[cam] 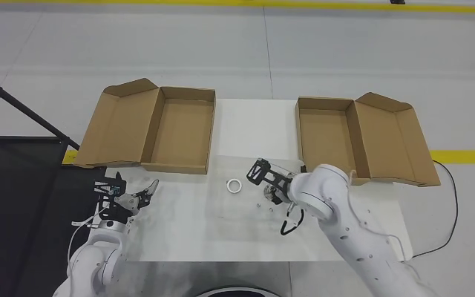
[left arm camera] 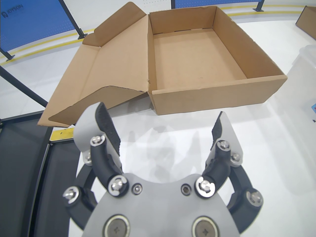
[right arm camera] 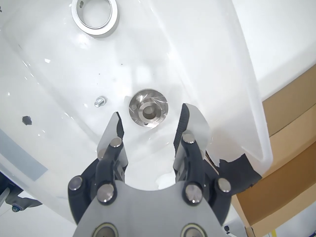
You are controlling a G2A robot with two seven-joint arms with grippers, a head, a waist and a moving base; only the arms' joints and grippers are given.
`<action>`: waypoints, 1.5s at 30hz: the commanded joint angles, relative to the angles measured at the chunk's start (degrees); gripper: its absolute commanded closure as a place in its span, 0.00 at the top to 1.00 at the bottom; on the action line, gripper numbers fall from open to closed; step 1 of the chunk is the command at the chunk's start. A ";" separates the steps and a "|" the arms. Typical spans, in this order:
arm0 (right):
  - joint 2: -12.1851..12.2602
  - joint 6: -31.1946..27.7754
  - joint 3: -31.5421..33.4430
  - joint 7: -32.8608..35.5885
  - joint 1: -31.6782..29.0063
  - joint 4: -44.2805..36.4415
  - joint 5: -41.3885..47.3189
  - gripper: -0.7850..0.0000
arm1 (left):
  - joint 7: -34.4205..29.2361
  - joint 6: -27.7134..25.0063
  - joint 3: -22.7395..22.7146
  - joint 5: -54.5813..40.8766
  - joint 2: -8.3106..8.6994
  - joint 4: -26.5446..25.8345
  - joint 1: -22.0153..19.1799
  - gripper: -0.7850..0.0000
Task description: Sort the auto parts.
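A clear plastic bin holds a steel flanged hub, an aluminium ring, a small bolt and a tiny black nut. My right gripper is open inside the bin, its fingertips on either side of the hub and just short of it. In the top view the ring lies left of the right gripper. My left gripper is open and holds nothing above the table's near left corner.
An open cardboard box with its lid folded out sits at the table's far left; a second one sits at the far right. The left box holds nothing. A black stand borders the table's left side.
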 commanded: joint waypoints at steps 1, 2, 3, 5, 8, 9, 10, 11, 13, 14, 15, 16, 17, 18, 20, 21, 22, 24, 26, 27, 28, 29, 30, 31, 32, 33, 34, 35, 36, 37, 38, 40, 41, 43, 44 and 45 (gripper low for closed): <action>-0.13 0.05 -0.58 0.28 0.50 0.78 0.01 0.49 | 0.00 0.00 0.00 0.00 0.00 0.00 0.00 1.00; -0.21 -0.10 -0.90 0.33 0.78 1.17 0.10 0.50 | 0.00 0.00 0.00 0.00 0.00 0.00 0.00 1.00; -0.28 -0.34 -1.21 0.25 1.06 1.56 0.15 0.52 | 0.00 0.00 0.00 0.00 0.00 0.00 0.00 1.00; -0.39 -0.34 -1.48 -0.10 1.55 2.44 0.34 0.50 | 0.00 0.00 0.00 0.00 0.00 0.00 0.00 1.00; -0.51 -0.82 -1.82 -0.48 2.12 3.63 0.87 0.48 | 0.00 0.00 0.00 0.00 0.00 0.00 0.00 1.00; -0.55 -0.98 -1.96 -0.42 2.33 4.04 1.04 0.45 | 0.00 0.00 0.00 0.00 0.00 0.00 0.00 1.00; -0.60 -0.93 -2.12 -0.34 2.53 4.46 1.11 0.44 | 0.00 0.00 0.00 0.00 0.00 0.00 0.00 1.00; -0.67 -0.90 -2.31 -0.30 2.72 4.84 1.30 0.44 | 0.00 0.00 0.00 0.00 0.00 0.00 0.00 1.00; -0.77 -1.03 -2.65 -0.37 3.10 5.50 1.54 0.40 | 0.00 0.00 0.00 0.00 0.00 0.00 0.00 1.00; -0.81 -1.03 -2.77 -0.40 3.23 5.75 1.66 0.41 | 0.00 0.00 0.00 0.00 0.00 0.00 0.00 1.00; -0.84 -1.17 -2.90 -0.45 3.35 5.93 1.75 0.42 | 0.00 0.00 0.00 0.00 0.00 0.00 0.00 1.00; -0.85 -1.26 -3.00 -0.40 3.44 6.12 1.77 0.41 | 0.00 0.00 0.00 0.00 0.00 0.00 0.00 1.00; -0.87 -1.32 -3.10 -0.36 3.51 6.23 1.81 0.41 | 0.00 0.00 0.00 0.00 0.00 0.00 0.00 1.00; -0.89 -1.37 -3.20 -0.30 3.56 6.33 1.89 0.40 | 0.00 0.00 0.00 0.00 0.00 0.00 0.00 1.00; -0.92 -1.43 -3.36 -0.16 3.71 6.58 2.00 0.41 | 0.00 0.00 0.00 0.00 0.00 0.00 0.00 1.00; -0.93 -1.53 -3.46 -0.10 3.79 6.74 2.05 0.42 | 0.00 0.00 0.00 0.00 0.00 0.00 0.00 1.00; -0.96 -1.56 -3.54 -0.08 3.86 6.89 2.17 0.42 | 0.00 0.00 0.00 0.00 0.00 0.00 0.00 1.00; -1.00 -1.54 -3.70 -0.10 3.97 7.12 2.32 0.43 | 0.00 0.00 0.00 0.00 0.00 0.00 0.00 1.00; -1.03 -1.64 -3.86 -0.05 4.08 7.35 2.43 0.42 | 0.00 0.00 0.00 0.00 0.00 0.00 0.00 1.00; -1.04 -1.65 -3.92 -0.07 4.13 7.45 2.50 0.41 | 0.00 0.00 0.00 0.00 0.00 0.00 0.00 1.00; -1.07 -1.67 -4.02 -0.10 4.22 7.56 2.51 0.36 | 0.00 0.00 0.00 0.00 0.00 0.00 0.00 1.00; -1.09 -1.70 -4.12 -0.15 4.31 7.68 2.49 0.33 | 0.00 0.00 0.00 0.00 0.00 0.00 0.00 1.00; -1.12 -1.70 -4.22 -0.17 4.36 7.83 2.57 0.33 | 0.00 0.00 0.00 0.00 0.00 0.00 0.00 1.00; -1.14 -1.69 -4.30 -0.16 4.43 7.98 2.69 0.33 | 0.00 0.00 0.00 0.00 0.00 0.00 0.00 1.00; -1.16 -1.74 -4.42 -0.11 4.50 8.14 2.72 0.33 | 0.00 0.00 0.00 0.00 0.00 0.00 0.00 1.00; -1.19 -1.81 -4.56 0.00 4.56 8.30 2.76 0.33 | 0.00 0.00 0.00 0.00 0.00 0.00 0.00 1.00; -1.21 -1.91 -4.68 0.06 4.65 8.43 2.82 0.32 | 0.00 0.00 0.00 0.00 0.00 0.00 0.00 1.00; -1.23 -1.93 -4.75 0.13 4.73 8.63 2.88 0.32 | 0.00 0.00 0.00 0.00 0.00 0.00 0.00 1.00; -1.25 -1.97 -4.83 0.19 4.80 8.77 2.97 0.32 | 0.00 0.00 0.00 0.00 0.00 0.00 0.00 1.00; -1.26 -2.07 -4.93 0.21 4.86 8.96 3.06 0.33 | 0.00 0.00 0.00 0.00 0.00 0.00 0.00 1.00; -1.28 -2.09 -4.98 0.23 4.90 9.09 3.17 0.34 | 0.00 0.00 0.00 0.00 0.00 0.00 0.00 1.00; -1.29 -2.12 -5.07 0.23 4.98 9.28 3.31 0.30 | 0.00 0.00 0.00 0.00 0.00 0.00 0.00 1.00; -1.30 -2.12 -5.10 0.24 5.02 9.32 3.35 0.23 | 0.00 0.00 0.00 0.00 0.00 0.00 0.00 1.00; -1.30 -2.07 -5.15 0.19 5.05 9.32 3.31 0.01 | 0.00 0.00 0.00 0.00 0.00 0.00 0.00 1.00; -1.29 -1.94 -5.11 0.11 5.02 9.28 3.28 0.00 | 0.00 0.00 0.00 0.00 0.00 0.00 0.00 1.00; -1.27 -1.85 -5.05 0.04 5.02 9.24 3.24 0.00 | 0.00 0.00 0.00 0.00 0.00 0.00 0.00 1.00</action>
